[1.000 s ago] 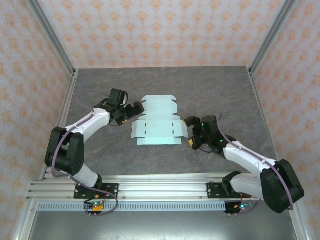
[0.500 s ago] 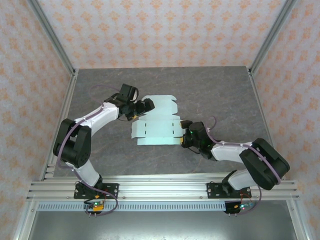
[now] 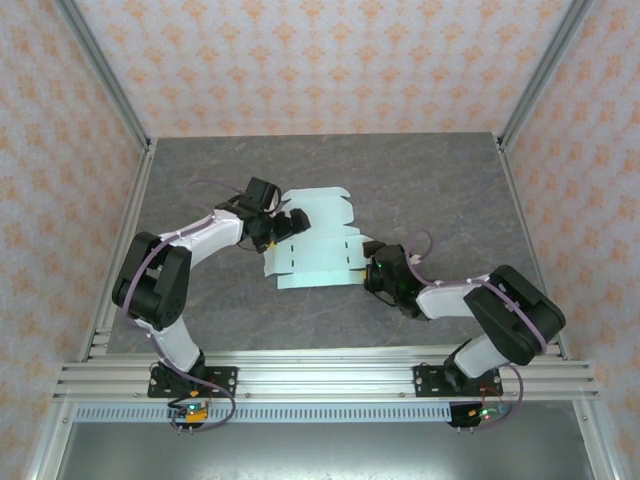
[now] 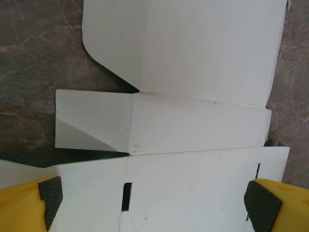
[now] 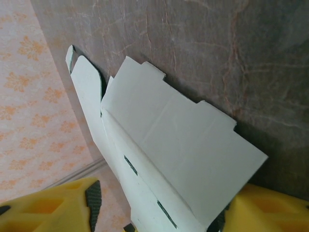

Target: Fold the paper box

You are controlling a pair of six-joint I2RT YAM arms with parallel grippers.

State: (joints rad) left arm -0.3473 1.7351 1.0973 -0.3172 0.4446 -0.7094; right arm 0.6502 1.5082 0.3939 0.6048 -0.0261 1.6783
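The paper box point(image 3: 318, 215) is a flat pale mint die-cut sheet with flaps and slots, lying mid-table. My left gripper point(image 3: 283, 226) hovers over its left side. In the left wrist view the fingers point(image 4: 48, 200) stand wide open above the sheet point(image 4: 203, 58), with nothing between them. My right gripper point(image 3: 372, 268) is at the sheet's right edge. In the right wrist view a raised side flap point(image 5: 183, 145) runs between the jaws of that gripper point(image 5: 161, 212). The right pad is against the card and the left pad point(image 5: 92, 200) stands apart from it.
The grey marbled tabletop point(image 3: 330, 165) is walled by patterned panels and aluminium posts point(image 3: 105, 85). A metal rail point(image 3: 320, 375) carrying both arm bases runs along the near edge.
The left gripper moved right, over the sheet's left side. The right gripper moved left onto the sheet's right edge, its jaws narrowed, and the right flap rose.
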